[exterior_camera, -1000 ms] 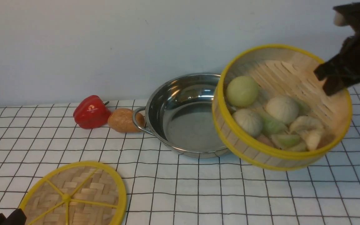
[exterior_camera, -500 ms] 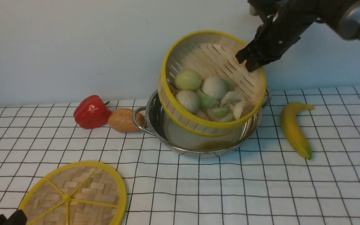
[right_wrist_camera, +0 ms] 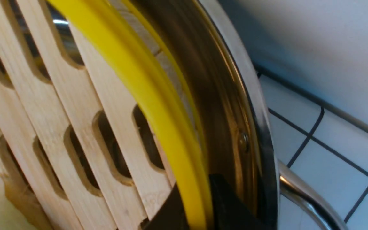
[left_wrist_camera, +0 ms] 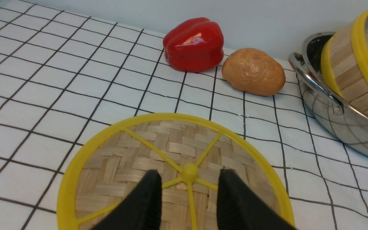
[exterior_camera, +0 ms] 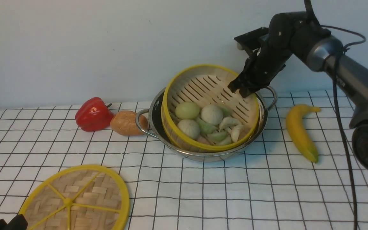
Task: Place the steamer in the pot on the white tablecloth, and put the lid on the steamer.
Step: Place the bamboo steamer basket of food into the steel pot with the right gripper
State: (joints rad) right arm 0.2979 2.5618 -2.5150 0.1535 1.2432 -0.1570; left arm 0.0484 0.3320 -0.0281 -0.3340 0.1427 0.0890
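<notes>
The white tablecloth (exterior_camera: 235, 198) covers my bench, and near its far edge stands the pot (exterior_camera: 203, 157) with the steamer (exterior_camera: 203, 89) inside it, tilted, far side raised, pale dumplings (exterior_camera: 211, 114) lying at its near side. The lid (exterior_camera: 75, 198) lies flat on the cloth at the near left, well apart from the pot. My right jaws pinch the steamer's far yellow rim, and my left jaws stand part-open in the air, short of the lid.

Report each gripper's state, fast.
Left gripper: open, jaws in the air short of the lid, holding nothing.
Right gripper: closed on the yellow rim of the steamer.
</notes>
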